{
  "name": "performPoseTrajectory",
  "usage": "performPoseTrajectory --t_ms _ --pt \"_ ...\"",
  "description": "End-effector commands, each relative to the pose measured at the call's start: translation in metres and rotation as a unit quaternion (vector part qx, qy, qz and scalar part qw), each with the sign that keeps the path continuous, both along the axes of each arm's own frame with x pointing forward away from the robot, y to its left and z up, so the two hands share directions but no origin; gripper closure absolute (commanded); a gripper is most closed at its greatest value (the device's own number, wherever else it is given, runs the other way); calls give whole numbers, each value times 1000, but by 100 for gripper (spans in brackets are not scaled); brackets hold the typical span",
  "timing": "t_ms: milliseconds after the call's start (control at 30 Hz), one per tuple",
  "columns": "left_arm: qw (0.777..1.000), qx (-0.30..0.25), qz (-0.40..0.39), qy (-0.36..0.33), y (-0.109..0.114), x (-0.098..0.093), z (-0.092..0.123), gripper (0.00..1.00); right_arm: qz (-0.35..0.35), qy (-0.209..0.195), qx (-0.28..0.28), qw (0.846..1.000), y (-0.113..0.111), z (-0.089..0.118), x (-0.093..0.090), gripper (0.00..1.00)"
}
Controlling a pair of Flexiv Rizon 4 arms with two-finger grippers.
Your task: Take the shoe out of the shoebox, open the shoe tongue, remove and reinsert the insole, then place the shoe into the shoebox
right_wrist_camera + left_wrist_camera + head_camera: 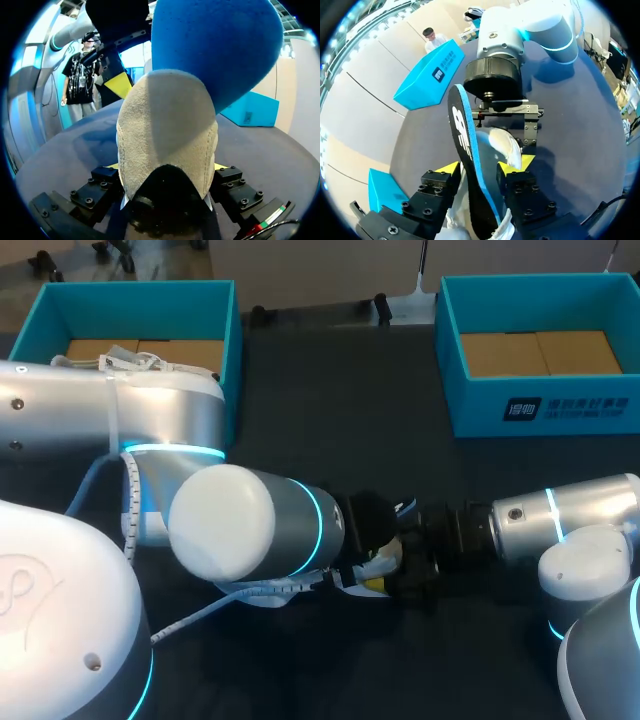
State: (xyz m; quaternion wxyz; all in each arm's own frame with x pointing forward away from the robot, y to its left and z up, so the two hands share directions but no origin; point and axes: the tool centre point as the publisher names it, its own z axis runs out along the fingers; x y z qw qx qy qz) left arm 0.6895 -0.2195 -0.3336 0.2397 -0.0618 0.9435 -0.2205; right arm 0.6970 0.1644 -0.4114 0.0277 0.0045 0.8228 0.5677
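Pinching the insole [462, 130] upright between the left fingers [447, 171], with its lower end down in the shoe [502, 146]. Clamping the shoe's heel from both sides with the right fingers [227, 180], directly ahead of the left ones. Meeting mid-table [330, 410], well apart from the left shoebox [130, 295] and the right shoebox [480, 405].

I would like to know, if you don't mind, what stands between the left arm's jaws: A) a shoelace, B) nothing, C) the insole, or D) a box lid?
C: the left wrist view shows the dark, blue-edged insole upright between the yellow-tipped jaws of the left gripper.
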Motion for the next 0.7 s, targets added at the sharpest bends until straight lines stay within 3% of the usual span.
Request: performPoseTrajectory --t_ms 33,200,333,433,500,567,700 --pt "1000 -12 -6 2 7 2 -6 52 -1 0 -3 1000 1 1 -1 100" --pt "1000 -24 -9 8 7 2 -9 53 -1 0 -3 1000 1 1 -1 100" --pt "1000 -28 -9 8 5 1 -12 62 -1 0 -3 1000 1 1 -1 100" --pt "999 -31 -10 9 5 -1 -13 64 -1 0 -3 1000 1 1 -1 100" --pt "999 -34 -8 9 4 -1 -13 75 -1 0 -3 1000 1 1 -1 100" --pt "999 -36 -5 9 3 0 -12 98 -1 0 -3 1000 1 1 -1 100" --pt "999 -43 1 9 1 1 -6 100 -1 0 -3 1000 1 1 -1 100"
